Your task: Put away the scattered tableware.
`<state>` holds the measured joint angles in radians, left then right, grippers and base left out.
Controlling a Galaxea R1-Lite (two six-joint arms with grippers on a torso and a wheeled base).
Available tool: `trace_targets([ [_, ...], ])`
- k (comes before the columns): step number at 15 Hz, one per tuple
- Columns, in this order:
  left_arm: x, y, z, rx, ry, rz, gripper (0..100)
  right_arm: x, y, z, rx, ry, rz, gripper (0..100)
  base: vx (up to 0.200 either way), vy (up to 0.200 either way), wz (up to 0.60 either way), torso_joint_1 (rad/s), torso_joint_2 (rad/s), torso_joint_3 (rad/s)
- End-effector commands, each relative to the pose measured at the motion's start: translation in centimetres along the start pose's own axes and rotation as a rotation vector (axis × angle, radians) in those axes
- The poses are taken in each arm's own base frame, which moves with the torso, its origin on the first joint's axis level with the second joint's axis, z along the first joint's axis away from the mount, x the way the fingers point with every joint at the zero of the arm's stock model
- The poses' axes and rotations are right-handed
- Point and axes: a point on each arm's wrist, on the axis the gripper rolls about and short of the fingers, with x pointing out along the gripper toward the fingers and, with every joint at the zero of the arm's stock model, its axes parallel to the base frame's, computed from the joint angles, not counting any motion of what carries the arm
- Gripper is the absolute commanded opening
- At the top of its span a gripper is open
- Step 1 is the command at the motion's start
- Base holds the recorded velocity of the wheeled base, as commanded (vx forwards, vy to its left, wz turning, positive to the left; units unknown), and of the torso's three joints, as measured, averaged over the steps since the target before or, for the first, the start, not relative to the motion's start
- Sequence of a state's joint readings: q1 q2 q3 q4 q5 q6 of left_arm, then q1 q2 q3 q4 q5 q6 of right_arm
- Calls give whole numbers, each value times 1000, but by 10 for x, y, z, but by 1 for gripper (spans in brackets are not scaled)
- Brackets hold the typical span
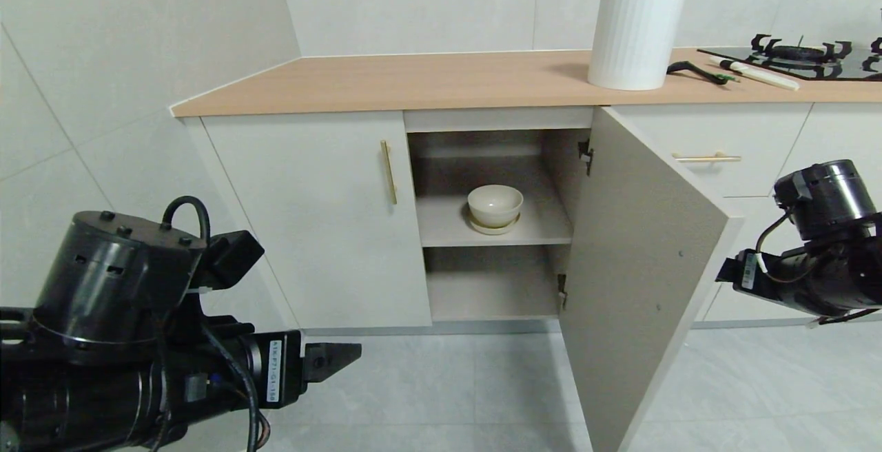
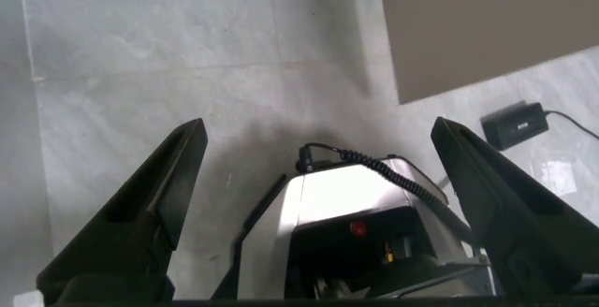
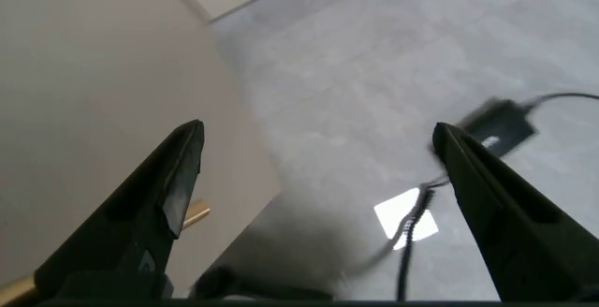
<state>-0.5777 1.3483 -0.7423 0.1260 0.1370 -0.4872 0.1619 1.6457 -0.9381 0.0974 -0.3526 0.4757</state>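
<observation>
Bowl [image 1: 495,204] sat on the cupboard shelf [image 1: 544,226], left claw [image 2: 318,134] and right claw [image 3: 318,131] both spread empty, and the open door [image 1: 641,266] might well snag an arm reaching toward the desk [image 1: 413,80] utensils [image 1: 754,74].

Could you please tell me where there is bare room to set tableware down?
Lower shelf: bare. Upper shelf: room either side of the bowl. Counter: bare left of the white cylinder, crowded between it and the stove.
</observation>
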Motion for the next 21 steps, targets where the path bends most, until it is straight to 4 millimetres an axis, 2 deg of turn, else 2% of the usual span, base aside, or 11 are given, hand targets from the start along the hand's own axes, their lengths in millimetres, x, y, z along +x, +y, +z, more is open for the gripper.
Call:
trace_targets([
  [1,0,0,0,0,-1,-2,100,-4,16,-9,-31,15,46,100,0,0,0,0,0,0],
  [5,-1,0,0,-1,-5,-2,100,-10,52,-25,-109,29,155,100,0,0,0,0,0,0],
  [6,-2,0,0,-1,-7,-3,100,-12,64,-29,-136,35,227,100,0,0,0,0,0,0],
  [8,-3,0,1,-2,-13,-6,100,-14,79,-30,-158,56,323,100,0,0,0,0,0,0],
  [9,-5,0,1,-3,-19,-10,100,-13,93,-29,-196,72,387,100,0,0,0,0,0,0],
  [12,-5,0,3,-6,-40,-5,100,7,122,-28,-254,75,408,100,0,0,0,0,0,0],
  [14,-5,-1,3,-5,-52,7,100,13,138,-26,-278,64,428,100,0,0,0,0,0,0],
  [16,-3,-1,3,0,-48,11,100,20,147,-30,-291,72,433,100,0,0,0,0,0,0],
  [21,0,-3,1,13,-36,13,100,38,155,-39,-288,73,430,100,0,0,0,0,0,0],
])
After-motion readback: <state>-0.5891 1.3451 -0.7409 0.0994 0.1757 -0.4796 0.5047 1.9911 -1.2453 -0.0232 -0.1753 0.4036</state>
